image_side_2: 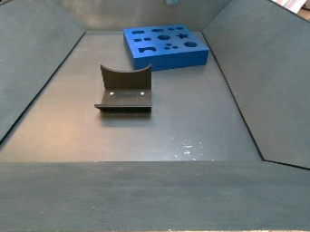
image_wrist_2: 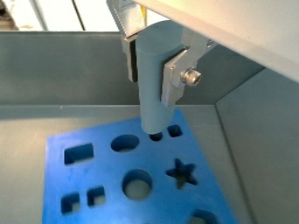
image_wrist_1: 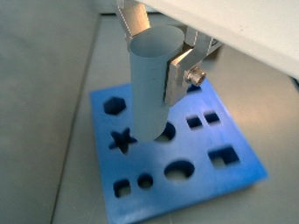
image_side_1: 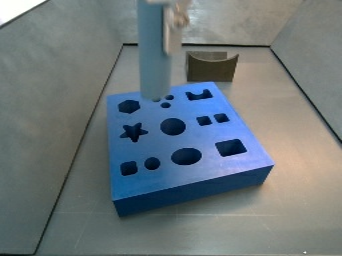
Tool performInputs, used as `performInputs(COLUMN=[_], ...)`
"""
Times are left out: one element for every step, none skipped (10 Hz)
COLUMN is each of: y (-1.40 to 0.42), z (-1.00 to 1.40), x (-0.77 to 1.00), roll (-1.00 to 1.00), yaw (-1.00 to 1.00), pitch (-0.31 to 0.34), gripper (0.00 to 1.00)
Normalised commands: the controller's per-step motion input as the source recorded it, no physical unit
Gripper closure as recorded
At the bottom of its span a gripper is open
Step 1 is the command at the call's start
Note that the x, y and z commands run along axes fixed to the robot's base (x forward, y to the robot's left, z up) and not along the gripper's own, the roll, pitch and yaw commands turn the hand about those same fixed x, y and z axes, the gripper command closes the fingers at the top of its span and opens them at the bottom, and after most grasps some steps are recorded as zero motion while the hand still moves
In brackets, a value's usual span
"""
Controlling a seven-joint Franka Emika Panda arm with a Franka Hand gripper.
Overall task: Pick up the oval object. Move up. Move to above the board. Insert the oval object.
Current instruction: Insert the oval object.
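My gripper is shut on the oval object, a tall pale blue-grey peg held upright near its top end. It hangs over the bright-blue board. Its lower end is in the air, well above the board's top; it is not inside a hole. In a wrist view the gripper, the peg and the board show the same. In a side view the peg hangs above the board under the gripper. Another side view shows the board only.
The dark fixture stands on the grey floor just beyond the board, and it also shows in a side view. Grey sloping walls enclose the floor on all sides.
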Motion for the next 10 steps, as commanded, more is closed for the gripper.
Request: performInputs(y=[-0.22,-0.17,-0.13,-0.07,-0.09,-0.1,0.0,0.0,0.11,0.05], z=[-0.51,-0.51,-0.49,-0.07,-0.16,-0.17,-0.17,-0.13,-0.13,-0.08], x=[-0.01,0.0,0.0,0.6,0.0,0.41,0.21,0.26,0.33,0.23], roll=[0.0,0.0,-0.01,-0.09,0.0,0.0,0.0,0.0,0.0,0.0], yaw=[-0.91,-0.94,-0.95,-0.45,0.0,-0.62,-0.84,-0.82,-0.78,-0.58], pitch=[-0.139,-0.13,-0.124,0.0,0.0,0.0,0.0,0.0,0.0,0.0], gripper=[1.0,1.0,1.0,1.0,1.0,1.0,1.0,1.0,1.0,1.0])
